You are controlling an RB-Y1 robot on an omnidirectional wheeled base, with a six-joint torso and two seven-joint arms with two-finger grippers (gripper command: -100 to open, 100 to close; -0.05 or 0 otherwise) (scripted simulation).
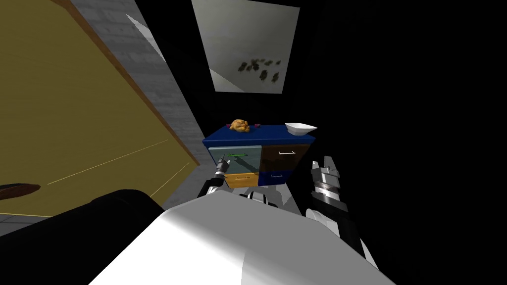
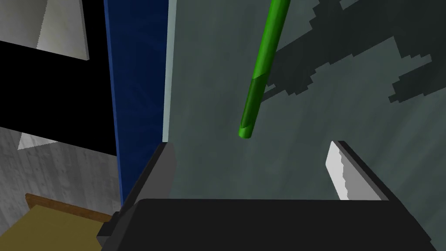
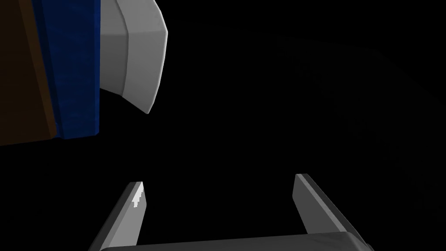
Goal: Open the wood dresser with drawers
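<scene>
Head view first: the dresser [image 1: 267,132] sits at the centre of the frame, blue-topped, four drawer fronts all flush, so nothing is open yet. My left gripper [image 1: 221,162] is up at the left edge of the upper-left grey-green drawer [image 1: 245,167], near its green handle [image 1: 238,155]. I'd call this the reach-in, just short of the grasp. My right gripper [image 1: 324,164] hangs to the right of the dresser, just a little apart from it. On top stand an orange-brown lump [image 1: 240,125] and a white bowl [image 1: 300,128]. Neither is in the drawer's path, though a hard yank could jolt them. Over to the left wrist view: the fingers are spread wide and hold nothing. The grey-green front is right ahead and the handle's end lies just beyond the fingertips, roughly in line with the gap but not yet between them. The bar also runs at a slant to the fingers. So the next move, I reckon, is to ease forward until the bar sits between the fingers, close, then pull straight back. Clipping the drawer front is the risk. Right wrist view: that gripper is released too, empty, pointing into a black area [image 3: 283,96], with the bowl and the dresser's blue edge off to one side.
</scene>
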